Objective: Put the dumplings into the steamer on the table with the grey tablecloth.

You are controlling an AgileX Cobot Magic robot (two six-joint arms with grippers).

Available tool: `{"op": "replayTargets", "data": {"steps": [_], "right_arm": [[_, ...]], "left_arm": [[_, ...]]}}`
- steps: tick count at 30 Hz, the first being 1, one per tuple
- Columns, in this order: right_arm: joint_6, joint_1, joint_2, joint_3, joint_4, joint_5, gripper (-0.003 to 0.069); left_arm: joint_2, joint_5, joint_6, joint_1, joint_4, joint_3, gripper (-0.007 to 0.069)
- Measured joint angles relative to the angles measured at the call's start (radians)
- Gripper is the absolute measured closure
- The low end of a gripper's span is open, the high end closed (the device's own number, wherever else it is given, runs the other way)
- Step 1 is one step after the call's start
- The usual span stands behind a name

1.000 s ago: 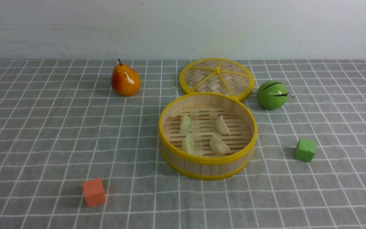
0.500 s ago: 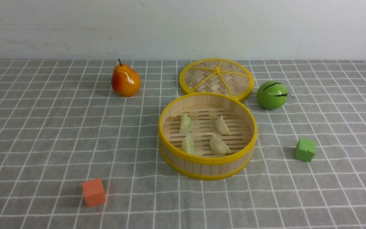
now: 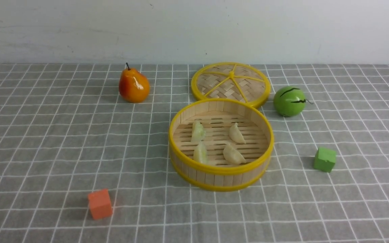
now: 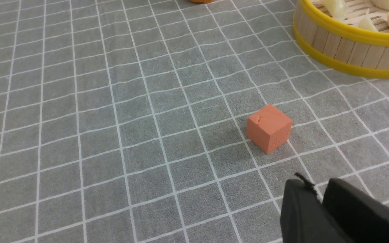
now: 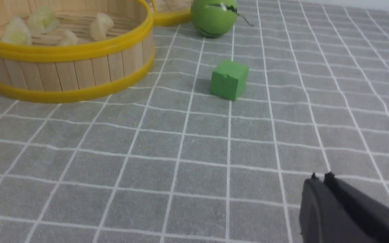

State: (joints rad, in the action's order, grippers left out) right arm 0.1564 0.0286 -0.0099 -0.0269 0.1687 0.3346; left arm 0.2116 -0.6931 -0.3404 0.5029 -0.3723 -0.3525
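Four dumplings (image 3: 233,154), small crescents, lie in the single steamer (image 3: 219,169) on the grey tablecloth (image 3: 46,135): two pale green at its nine o'clock side, two cream at three. One woven lid (image 3: 230,82) lies at the steamer's twelve. The left gripper (image 4: 316,189) and right gripper (image 5: 320,179) are pinched narrow, empty.

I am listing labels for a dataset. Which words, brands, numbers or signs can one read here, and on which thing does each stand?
None: no text can be read in any view.
The steamer, lid, dumplings, pear, orange cube, green cube and grey tablecloth bear no writing.
The black marks on the green fruit are painted stripes, not letters.
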Motion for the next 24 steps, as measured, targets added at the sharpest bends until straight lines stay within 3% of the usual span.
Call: {"op": "replayTargets", "data": {"steps": [6,24], "right_arm": [[-0.178,0.000,0.000,0.008,-0.073,0.042,0.0652],[-0.195,0.000,0.000,0.008,-0.079,0.045,0.0627]], "left_arm": [[0.000,0.000,0.000,0.000,0.000,0.000,0.0522],[0.000,0.000,-0.001,0.000,0.000,0.000,0.0503]]}}
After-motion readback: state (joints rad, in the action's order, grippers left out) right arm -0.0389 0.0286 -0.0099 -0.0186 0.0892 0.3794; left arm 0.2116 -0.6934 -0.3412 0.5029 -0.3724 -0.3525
